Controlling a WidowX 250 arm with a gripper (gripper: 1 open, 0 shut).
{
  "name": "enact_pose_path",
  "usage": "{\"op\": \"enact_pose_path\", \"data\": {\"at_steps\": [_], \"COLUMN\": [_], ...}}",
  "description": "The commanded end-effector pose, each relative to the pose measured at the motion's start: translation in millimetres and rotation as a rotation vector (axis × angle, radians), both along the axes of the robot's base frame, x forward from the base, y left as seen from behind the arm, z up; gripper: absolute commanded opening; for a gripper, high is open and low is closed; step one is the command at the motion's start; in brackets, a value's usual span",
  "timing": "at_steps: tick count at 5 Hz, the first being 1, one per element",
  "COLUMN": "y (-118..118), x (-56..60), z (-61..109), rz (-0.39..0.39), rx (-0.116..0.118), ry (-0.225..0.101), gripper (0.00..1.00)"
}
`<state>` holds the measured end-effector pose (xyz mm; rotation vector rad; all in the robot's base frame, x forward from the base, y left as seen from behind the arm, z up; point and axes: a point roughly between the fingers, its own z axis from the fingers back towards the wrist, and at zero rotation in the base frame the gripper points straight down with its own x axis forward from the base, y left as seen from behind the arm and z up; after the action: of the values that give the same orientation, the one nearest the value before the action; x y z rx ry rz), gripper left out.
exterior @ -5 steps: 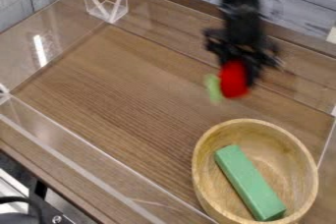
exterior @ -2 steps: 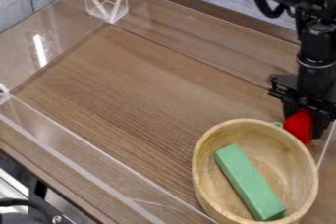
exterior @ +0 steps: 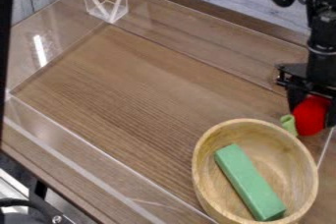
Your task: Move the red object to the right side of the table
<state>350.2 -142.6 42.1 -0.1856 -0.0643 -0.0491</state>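
Observation:
The red object (exterior: pixel 311 120), round with a green stem tip pointing left, sits low on the table (exterior: pixel 144 81) at its far right, just beyond the bowl's rim. My black gripper (exterior: pixel 309 98) points down right over it. Its fingers straddle the top of the red object, but the picture is too small to show whether they still press on it. The right acrylic wall stands close beside them.
A round light wooden bowl (exterior: pixel 210 159) stands at the front right with a green rectangular block (exterior: pixel 250 181) lying in it. Low clear acrylic walls edge the table. A clear folded stand (exterior: pixel 105 4) is at the back left.
The gripper has carried the red object from the table's middle to the right edge and lowered it beside the bowl. Since the last frame it has shifted only slightly.

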Motion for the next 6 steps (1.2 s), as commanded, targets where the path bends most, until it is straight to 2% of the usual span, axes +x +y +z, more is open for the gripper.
{"op": "enact_pose_path", "data": {"at_steps": [1, 2, 3, 4, 5, 6], "y": [4.3, 4.7, 4.4, 6.1, 7.1, 16.1], "x": [17.4, 14.3, 10.7, 15.1, 19.8, 18.5], "z": [18.2, 16.5, 16.2, 28.5, 38.6, 41.5], "rz": [0.051, 0.127, 0.204, 0.232, 0.254, 0.291], "rx": [-0.011, -0.006, -0.001, 0.004, 0.008, 0.008], "ry": [-0.049, -0.040, -0.034, -0.034, -0.030, -0.024], "gripper": [0.00, 1.00, 0.00, 0.00, 1.00, 0.00]}}
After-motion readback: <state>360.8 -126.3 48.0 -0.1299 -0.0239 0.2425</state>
